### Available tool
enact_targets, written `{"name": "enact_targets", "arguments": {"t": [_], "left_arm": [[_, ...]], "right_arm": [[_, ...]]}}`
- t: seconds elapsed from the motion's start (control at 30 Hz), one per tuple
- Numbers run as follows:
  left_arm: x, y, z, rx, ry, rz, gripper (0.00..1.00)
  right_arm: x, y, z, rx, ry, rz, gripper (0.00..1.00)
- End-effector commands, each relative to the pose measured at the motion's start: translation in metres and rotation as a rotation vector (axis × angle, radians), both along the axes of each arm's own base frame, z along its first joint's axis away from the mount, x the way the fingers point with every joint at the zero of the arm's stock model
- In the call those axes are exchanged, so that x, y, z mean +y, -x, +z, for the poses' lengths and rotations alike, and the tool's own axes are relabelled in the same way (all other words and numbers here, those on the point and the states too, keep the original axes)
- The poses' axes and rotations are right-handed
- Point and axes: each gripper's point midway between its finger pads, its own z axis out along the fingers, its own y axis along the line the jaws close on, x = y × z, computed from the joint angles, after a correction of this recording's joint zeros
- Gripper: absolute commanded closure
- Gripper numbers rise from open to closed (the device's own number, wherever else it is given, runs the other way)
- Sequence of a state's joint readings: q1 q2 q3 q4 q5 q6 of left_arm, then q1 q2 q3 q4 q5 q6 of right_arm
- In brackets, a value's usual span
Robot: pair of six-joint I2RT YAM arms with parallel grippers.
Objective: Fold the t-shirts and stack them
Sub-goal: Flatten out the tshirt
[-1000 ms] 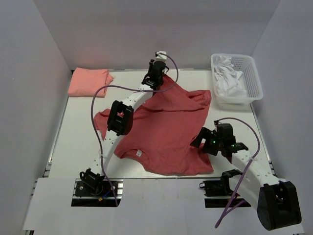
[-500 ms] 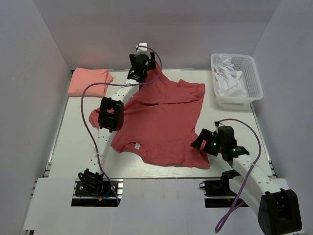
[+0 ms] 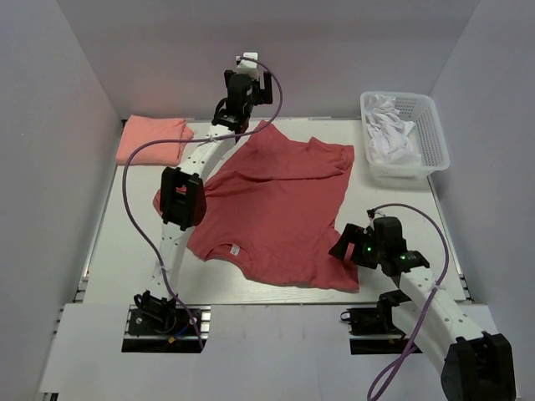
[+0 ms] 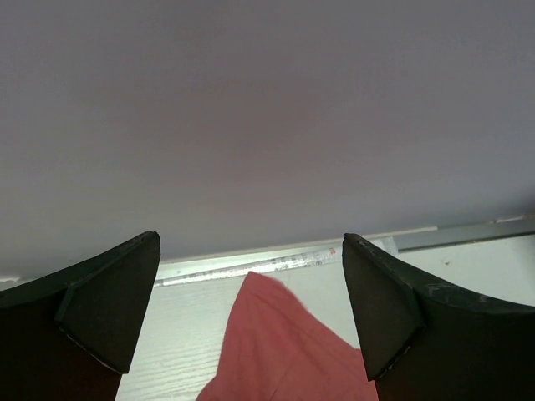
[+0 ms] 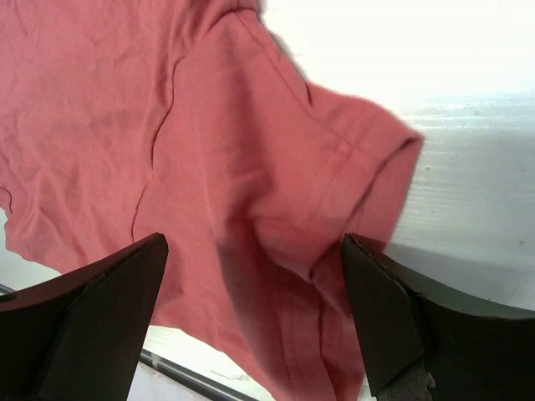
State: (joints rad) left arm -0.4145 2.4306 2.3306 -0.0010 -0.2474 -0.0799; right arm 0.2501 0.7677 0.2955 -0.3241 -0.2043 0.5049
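Observation:
A large brick-red t-shirt (image 3: 276,209) lies spread across the middle of the table, collar toward the near left. My left gripper (image 3: 235,105) hangs open above the shirt's far corner (image 4: 284,342); nothing is between its fingers (image 4: 109,301). My right gripper (image 3: 343,247) is open low over the shirt's near right sleeve (image 5: 334,184), whose hem is bunched between the spread fingers (image 5: 393,317) without being clamped. A salmon-pink t-shirt (image 3: 151,139) lies folded at the back left.
A white plastic basket (image 3: 429,125) holding white cloth stands at the back right. Grey walls close the table at the back and both sides. A metal rail (image 4: 251,266) runs along the table's far edge.
My left gripper opened, let go of the red shirt's far corner and rose toward the back wall. The shirt shifted only slightly. My right gripper stayed almost still.

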Motion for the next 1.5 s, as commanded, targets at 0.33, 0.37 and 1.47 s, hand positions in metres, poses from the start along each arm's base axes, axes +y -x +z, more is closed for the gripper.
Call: {"name": "enact_targets", "arguments": {"t": [0.33,0.37,1.47], "left_arm": [[0.022,0.051,-0.028,0.230,0.037,-0.020,0.00],[0.027,0.068,0.004,0.210,0.086,-0.016,0.00],[0.154,0.330,-0.237,0.821,0.219,0.415,0.00]], "right_arm": [[0.000,-0.047,0.059,-0.140,0.072,0.021,0.10],[0.000,-0.063,0.076,-0.185,0.080,0.004,0.10],[0.047,-0.052,-0.041,0.202,0.159,0.091,0.10]]}}
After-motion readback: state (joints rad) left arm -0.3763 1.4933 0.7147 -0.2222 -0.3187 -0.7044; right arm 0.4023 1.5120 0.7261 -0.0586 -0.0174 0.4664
